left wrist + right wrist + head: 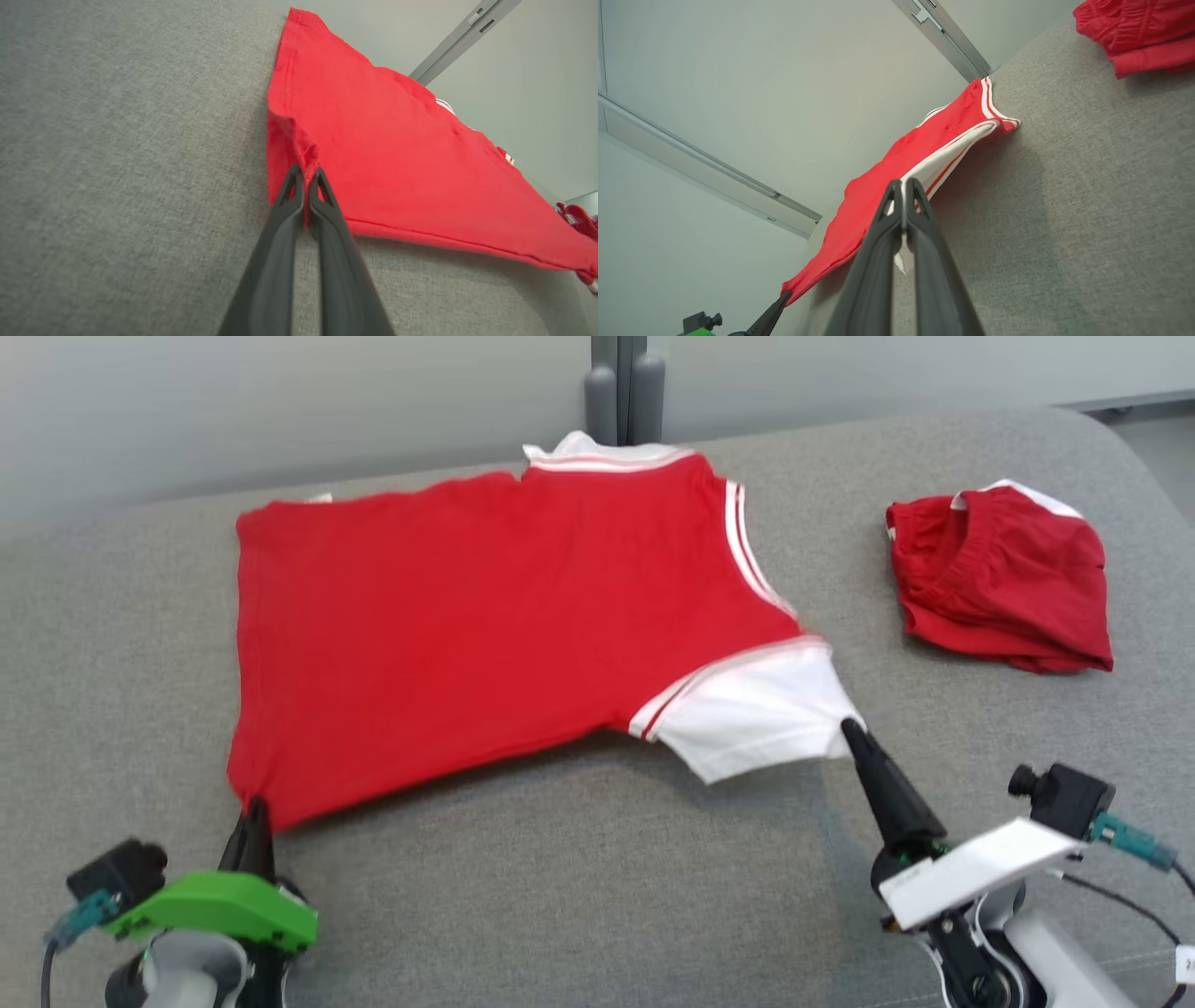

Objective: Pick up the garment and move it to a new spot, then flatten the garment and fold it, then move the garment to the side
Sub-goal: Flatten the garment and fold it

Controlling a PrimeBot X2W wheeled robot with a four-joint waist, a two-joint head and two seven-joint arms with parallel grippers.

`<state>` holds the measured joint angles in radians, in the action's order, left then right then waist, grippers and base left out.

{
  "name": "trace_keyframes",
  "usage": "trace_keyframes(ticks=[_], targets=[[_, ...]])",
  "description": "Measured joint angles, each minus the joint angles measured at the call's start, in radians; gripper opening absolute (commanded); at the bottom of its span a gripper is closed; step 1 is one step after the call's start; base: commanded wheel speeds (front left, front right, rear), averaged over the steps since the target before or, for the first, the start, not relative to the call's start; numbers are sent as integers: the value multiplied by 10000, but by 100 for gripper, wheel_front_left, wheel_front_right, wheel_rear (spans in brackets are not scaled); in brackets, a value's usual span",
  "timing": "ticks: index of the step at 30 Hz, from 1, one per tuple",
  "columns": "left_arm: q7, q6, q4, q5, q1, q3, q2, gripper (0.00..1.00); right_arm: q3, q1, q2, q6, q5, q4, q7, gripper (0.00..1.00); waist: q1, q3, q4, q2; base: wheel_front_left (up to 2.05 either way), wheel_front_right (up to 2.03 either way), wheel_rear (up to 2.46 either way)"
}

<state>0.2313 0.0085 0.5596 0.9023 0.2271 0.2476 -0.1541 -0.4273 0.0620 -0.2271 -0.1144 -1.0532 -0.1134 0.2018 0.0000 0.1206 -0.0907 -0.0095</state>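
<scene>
Left end effector (306, 170) pinches shirt (485, 616); right one (903, 184), sleeve (756, 714).

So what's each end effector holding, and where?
Both hold the red shirt: left end effector pinches its bottom hem corner, right end effector pinches its white sleeve.

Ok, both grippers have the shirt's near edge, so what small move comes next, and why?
Probably tug that edge a little with both to straighten and flatten the shirt. The left gripper is shut on the hem corner, the right gripper on the white sleeve. The red shirt lies mostly smooth on the grey surface, so a small tug looks enough.
</scene>
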Motion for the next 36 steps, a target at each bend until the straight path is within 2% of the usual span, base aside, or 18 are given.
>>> trace_keyframes(ticks=[9, 14, 20, 25, 32, 36], targets=[[128, -12, -608, 295, -1313, -669, 52, 0, -280, -1123, -240, -29, -337, 1720, 0, 0, 0, -739, -202, 0, 0, 0, 0], [163, -98, -1093, 69, -1622, -518, 98, 0, -451, -1559, -989, -42, -291, 2410, -307, 0, 0, -858, -256, 0, 0, 0, 0], [171, -98, -1499, -10, -1885, -485, 144, 0, -882, -2157, -1298, -44, -458, 3089, -723, 0, 0, -864, -113, 0, 0, 0, 0], [171, -84, -1511, -107, -2155, -424, 127, 0, -709, -2415, -1509, -69, -598, 2922, -811, 0, 0, -876, -30, 0, 0, 0, 0], [171, 15, -1492, -282, -2385, -213, 165, 0, -579, -3486, -1605, 380, -1108, 1845, -989, 0, 0, -962, 220, 0, 0, 0, 0], [171, 19, -1532, -357, -2483, -180, 174, 0, -685, -3848, -1668, 380, -1421, 1536, -1239, 0, 0, -1021, 339, 0, 0, 0, 0]])
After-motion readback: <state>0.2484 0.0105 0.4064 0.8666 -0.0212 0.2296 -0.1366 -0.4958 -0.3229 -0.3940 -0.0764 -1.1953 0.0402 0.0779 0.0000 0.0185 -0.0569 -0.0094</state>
